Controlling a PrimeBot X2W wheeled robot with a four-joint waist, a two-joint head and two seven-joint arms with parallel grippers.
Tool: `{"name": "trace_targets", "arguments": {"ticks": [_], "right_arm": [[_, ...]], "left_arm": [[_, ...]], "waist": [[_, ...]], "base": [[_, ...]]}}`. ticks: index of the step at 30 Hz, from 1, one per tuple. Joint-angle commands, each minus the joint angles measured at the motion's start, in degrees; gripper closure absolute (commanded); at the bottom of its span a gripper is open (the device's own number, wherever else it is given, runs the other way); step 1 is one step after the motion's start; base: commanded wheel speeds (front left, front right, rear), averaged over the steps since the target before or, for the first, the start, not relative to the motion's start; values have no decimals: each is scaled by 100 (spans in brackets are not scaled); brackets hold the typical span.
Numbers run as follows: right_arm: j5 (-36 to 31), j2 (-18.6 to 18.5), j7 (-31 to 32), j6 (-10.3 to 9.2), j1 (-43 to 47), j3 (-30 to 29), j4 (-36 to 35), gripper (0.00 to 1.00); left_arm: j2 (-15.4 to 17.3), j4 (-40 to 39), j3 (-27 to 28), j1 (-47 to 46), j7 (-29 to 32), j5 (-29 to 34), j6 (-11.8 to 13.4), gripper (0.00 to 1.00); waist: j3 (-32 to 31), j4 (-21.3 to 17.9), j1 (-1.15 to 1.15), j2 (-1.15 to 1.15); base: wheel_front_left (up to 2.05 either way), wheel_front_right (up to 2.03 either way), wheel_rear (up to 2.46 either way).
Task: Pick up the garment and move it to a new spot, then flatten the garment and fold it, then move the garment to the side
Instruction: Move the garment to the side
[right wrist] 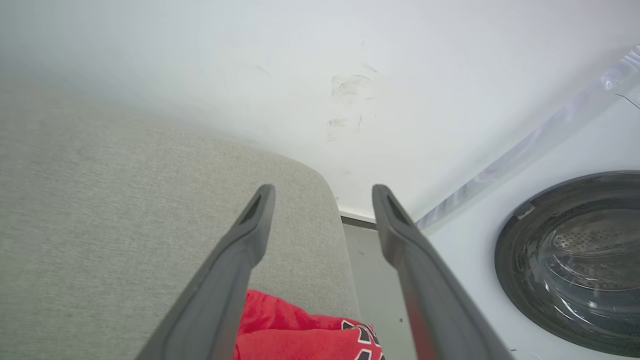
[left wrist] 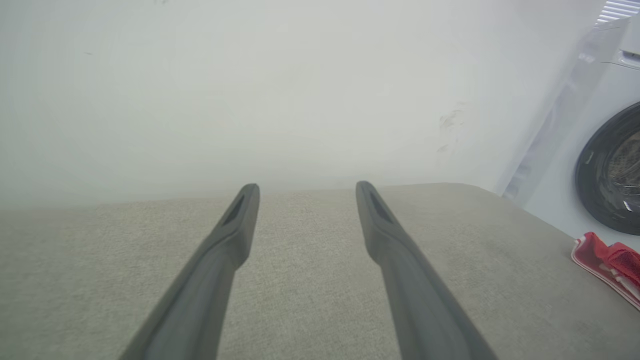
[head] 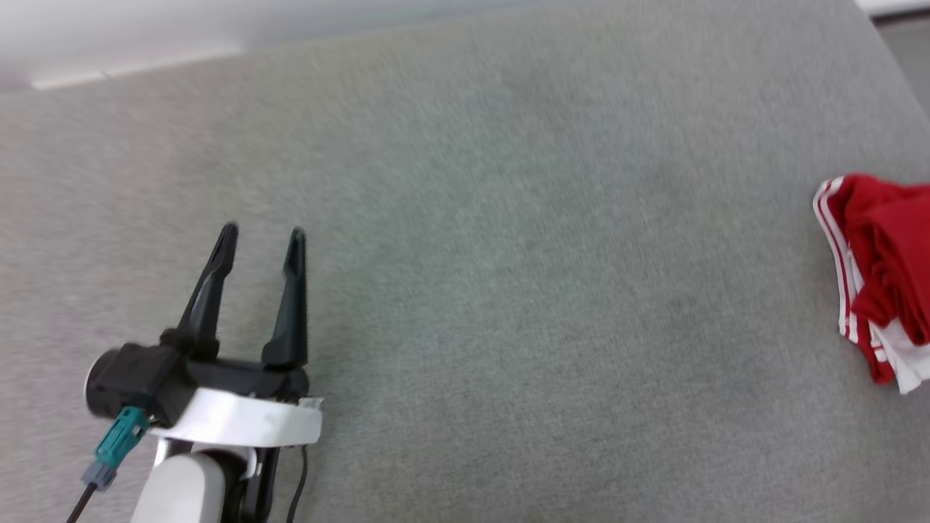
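Grey upholstery [head: 465,254] under red garment [head: 883,269], lettering [right wrist: 362,340] illegible

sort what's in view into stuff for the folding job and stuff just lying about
For the job:
garment, a red bundle at the right edge of the grey cushion
left hand, open
right hand, open, by the garment

Just lying about:
washing machine
white wall

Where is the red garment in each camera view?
Head view: garment at the right edge, mid-height, on the grey cushion.
Left wrist view: garment at the lower right edge.
Right wrist view: garment at the bottom centre, between the fingers of the right gripper.
Shared landmark: the grey cushion; the wrist views also share the washing machine door.
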Motion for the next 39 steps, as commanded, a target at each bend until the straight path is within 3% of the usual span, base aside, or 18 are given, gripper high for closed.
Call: {"name": "trace_targets", "arguments": {"ticks": [1, 10, 21, 28, 39], "right_arm": [[59, 202, -108, -6, 211, -81, -206, 0], [427, 1470, -717, -5, 1392, -248, -1374, 0], [477, 2597, -1490, -5, 2732, -85, -1478, 0], [394, 2889, -1750, -5, 3077, 25, -1233, 0], [216, 2993, -1867, -5, 3094, 118, -1076, 0]], "left_arm": [[-49, 41, 82, 155, -13, -2, 6, 0], [-240, 257, 446, 710, -13, -118, -55, 0], [-455, 591, 540, 1041, -13, -17, -178, 0], [-557, 787, 616, 1212, -13, 146, -233, 0], [-616, 846, 712, 1240, -13, 314, -276, 0]], "waist": [[-537, 319, 0, 0], [-1132, 666, 0, 0], [-1488, 922, 0, 0], [-1611, 939, 0, 0], [-1628, 935, 0, 0]], "base": [[0, 0, 0], [0, 0, 0], [0, 0, 0], [0, 0, 0], [0, 0, 0]]}}
